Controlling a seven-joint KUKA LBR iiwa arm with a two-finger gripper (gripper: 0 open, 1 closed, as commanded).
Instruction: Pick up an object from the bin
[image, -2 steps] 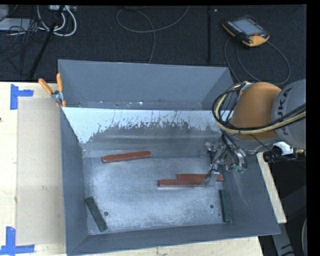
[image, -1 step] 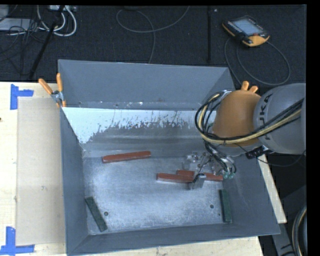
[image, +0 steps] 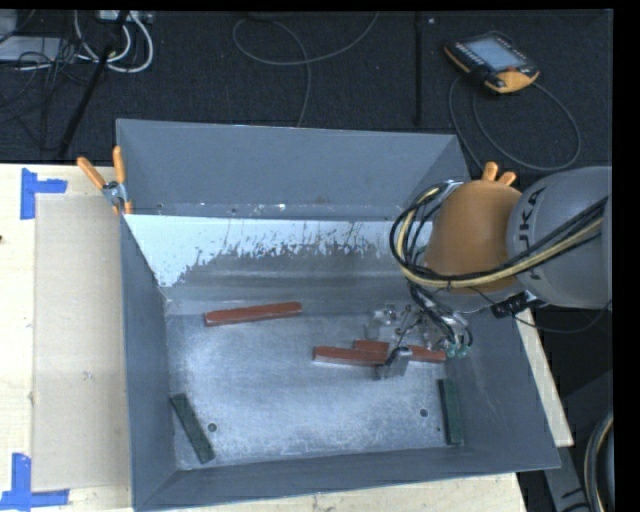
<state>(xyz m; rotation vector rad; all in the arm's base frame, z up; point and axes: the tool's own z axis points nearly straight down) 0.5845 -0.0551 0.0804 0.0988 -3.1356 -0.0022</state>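
Observation:
My gripper (image: 392, 358) is down at the bin floor, right of the middle, under the orange wrist cover. Its fingers sit at a reddish-brown flat stick (image: 345, 354) that lies nearly level there. A second short piece of the same colour (image: 428, 354) pokes out to the right of the fingers. Whether the fingers clasp the stick is hidden by the wrist and cables. Another long reddish-brown stick (image: 253, 314) lies further left, apart from the gripper.
A dark green bar (image: 190, 428) lies slanted in the bin's front left corner. Another dark green bar (image: 451, 411) lies along the right wall near the front. The arm and its looped cables hang over the bin's right side.

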